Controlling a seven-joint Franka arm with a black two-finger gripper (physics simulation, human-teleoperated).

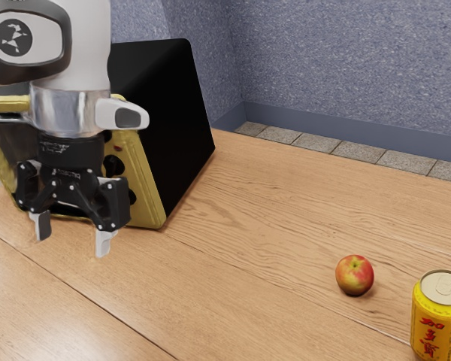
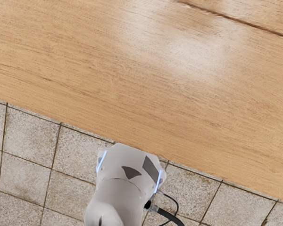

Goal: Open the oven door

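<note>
Oven door (image 1: 3,138), wooden table (image 1: 240,226), bluish wall (image 1: 346,68)

**Claw (image 1: 72,236) hangs open, fingertips down**

And here's the silver wrist (image 1: 68,111), upright! Directly below it, both fingers point down, a gap between them; above it, the white arm (image 1: 92,45). The wrist view catches the pale base (image 2: 125,176).

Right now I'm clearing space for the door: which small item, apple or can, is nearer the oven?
The apple; the yellow can stands farther from the oven.
</note>
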